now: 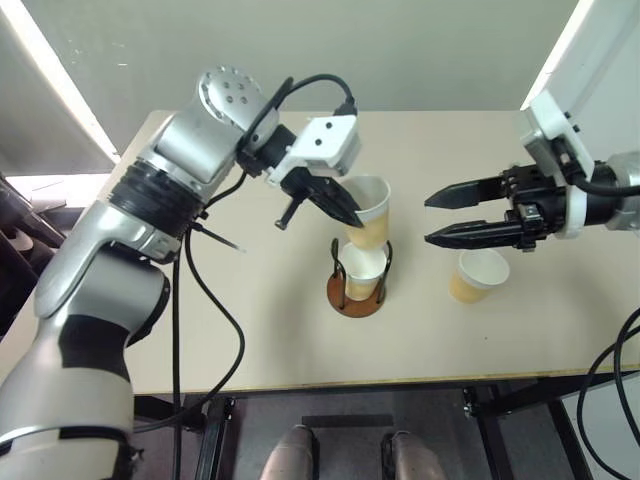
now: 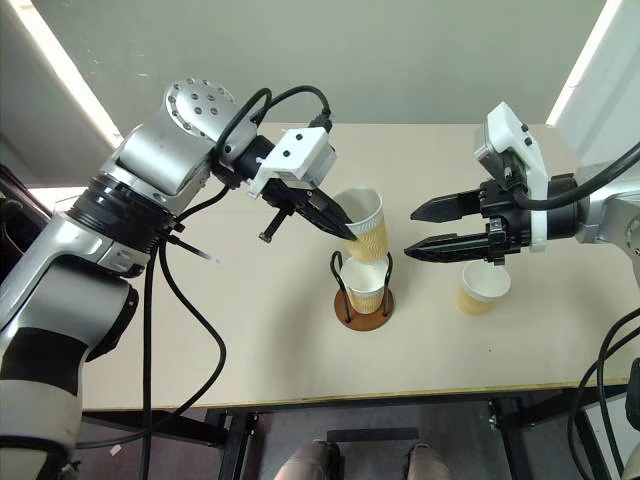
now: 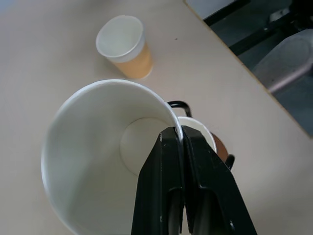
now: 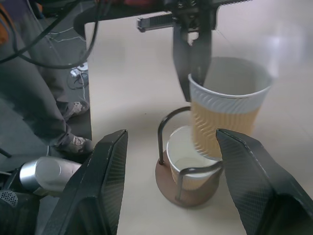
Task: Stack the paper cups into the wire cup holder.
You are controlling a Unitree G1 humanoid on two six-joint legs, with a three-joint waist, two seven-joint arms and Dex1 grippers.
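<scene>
paper cups are the job here. one cup [image 1: 363, 272] sits inside the wire cup holder [image 1: 357, 288] in the middle of the table [image 1: 250, 330]. the left end effector [image 1: 347, 211] is pinched tight on the rim of a second cup [image 1: 368, 212], which hangs tilted just above the first one. the right end effector [image 1: 432, 219] is partly open and holds nothing. a third cup [image 1: 478, 275] stands on the table below it.

to do this step well, i think the held cup should be turned straight up, set right over the cup in the holder, then pushed down gently between the wires before letting go.

the holder's wires are in view on both sides of the cup inside it, but i cannot tell if the held cup touches a wire.
</scene>
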